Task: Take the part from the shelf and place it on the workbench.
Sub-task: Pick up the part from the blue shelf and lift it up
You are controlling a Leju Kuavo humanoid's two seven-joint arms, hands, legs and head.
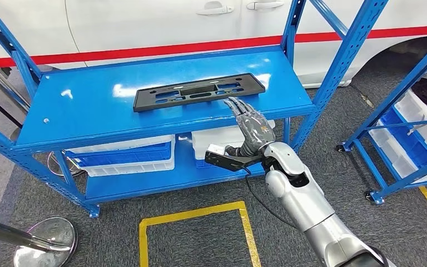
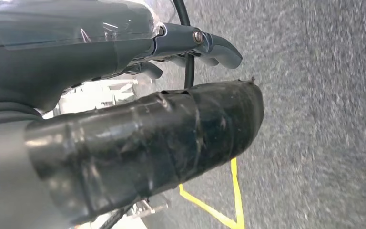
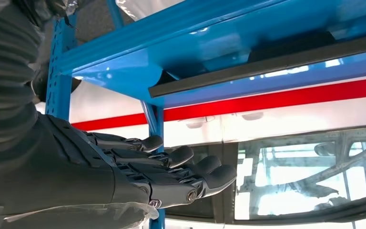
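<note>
The part (image 1: 197, 92) is a flat black rectangular frame with slots, lying on the top board of the blue shelf (image 1: 78, 119). My right hand (image 1: 250, 125) reaches up at the shelf's front edge, fingertips just below the part's near edge, a little left of its near right corner, fingers straight and apart, holding nothing. In the right wrist view the same hand (image 3: 162, 169) is stretched out flat, apart from the part's dark edge (image 3: 267, 67). My left hand (image 2: 124, 95) hangs over the grey carpet, its tape-wrapped thumb in front, with nothing in it.
White bins (image 1: 128, 158) stand on the shelf's lower board. A white car with a red stripe (image 1: 144, 28) is right behind the shelf. A second blue rack (image 1: 411, 128) stands at the right. Yellow floor tape (image 1: 194, 214) and a chrome post base (image 1: 44, 242) lie near me.
</note>
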